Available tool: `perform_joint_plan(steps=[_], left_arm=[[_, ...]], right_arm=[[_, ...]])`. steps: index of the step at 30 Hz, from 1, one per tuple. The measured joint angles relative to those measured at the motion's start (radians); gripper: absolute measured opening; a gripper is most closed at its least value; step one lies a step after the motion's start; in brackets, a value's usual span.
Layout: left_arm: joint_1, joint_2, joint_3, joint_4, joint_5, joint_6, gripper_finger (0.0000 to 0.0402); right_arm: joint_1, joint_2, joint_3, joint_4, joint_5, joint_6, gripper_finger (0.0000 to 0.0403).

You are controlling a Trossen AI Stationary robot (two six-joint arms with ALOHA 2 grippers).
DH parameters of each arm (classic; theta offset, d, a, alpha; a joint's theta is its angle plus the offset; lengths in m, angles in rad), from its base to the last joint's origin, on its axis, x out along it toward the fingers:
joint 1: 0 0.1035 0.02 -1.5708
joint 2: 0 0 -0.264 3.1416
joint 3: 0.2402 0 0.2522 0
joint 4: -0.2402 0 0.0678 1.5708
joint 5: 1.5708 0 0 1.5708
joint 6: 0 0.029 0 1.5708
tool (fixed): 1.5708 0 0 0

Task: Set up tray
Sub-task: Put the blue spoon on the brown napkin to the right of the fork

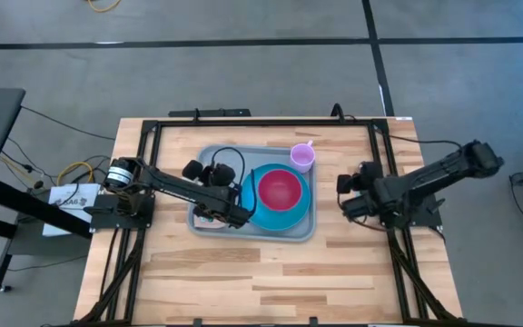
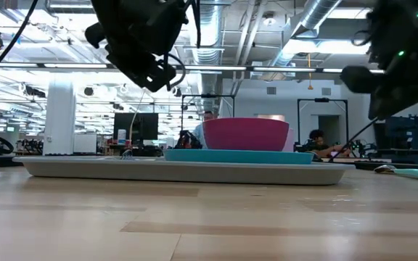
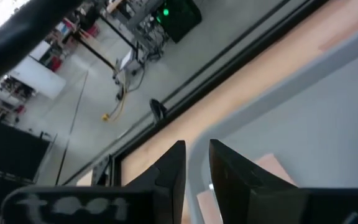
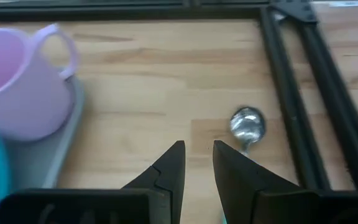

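The pale grey-blue tray (image 1: 271,154) lies mid-table. On it a bright-blue plate (image 1: 293,216) carries a magenta bowl (image 1: 280,189), and a lilac cup (image 1: 302,157) stands in its far right corner. A pinkish napkin (image 3: 272,168) lies on the tray's left part. My left gripper (image 3: 197,163) hovers above that napkin, open by a narrow gap, with tray, wood and the napkin's edge showing through. On the wood right of the tray lies a spoon (image 4: 247,124). My right gripper (image 4: 199,158) slants down just short of it, narrowly open and empty.
Black frame rails (image 1: 384,154) run along the table's sides; one (image 4: 291,93) passes close beside the spoon. A teal handle (image 2: 412,173) lies on the wood at the right. Bare wood stretches along the table's near side (image 1: 261,282).
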Motion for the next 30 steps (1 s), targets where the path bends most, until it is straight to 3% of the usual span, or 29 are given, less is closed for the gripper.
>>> perform_joint_plan(steps=[4, 12, 19, 24, 26, 30], left_arm=[[0.001, 0.000, 0.000, 0.000, -0.038, 0.015, 0.0061], [0.021, 0.000, 0.000, 0.000, -0.123, 0.037, 0.0061], [0.069, 0.000, 0.000, 0.001, -0.141, 0.040, 0.0061], [0.103, 0.000, 0.000, 0.000, -0.158, 0.040, 0.0061], [0.115, 0.000, 0.000, 0.000, -0.159, 0.040, 0.0061], [0.137, 0.000, 0.000, 0.000, -0.166, 0.039, 0.0061]], right_arm=[[-0.068, 0.049, 0.000, 0.029, -0.004, -0.024, 0.0077], [-0.097, 0.147, 0.000, 0.204, -0.094, -0.103, 0.0077], [-0.122, 0.257, 0.000, 0.228, -0.022, -0.184, 0.0077], [-0.205, 0.319, 0.000, 0.273, -0.130, -0.215, 0.0077], [-0.241, 0.336, 0.000, 0.271, -0.133, -0.266, 0.0077], [-0.320, 0.339, 0.000, 0.226, -0.137, -0.213, 0.0077]])
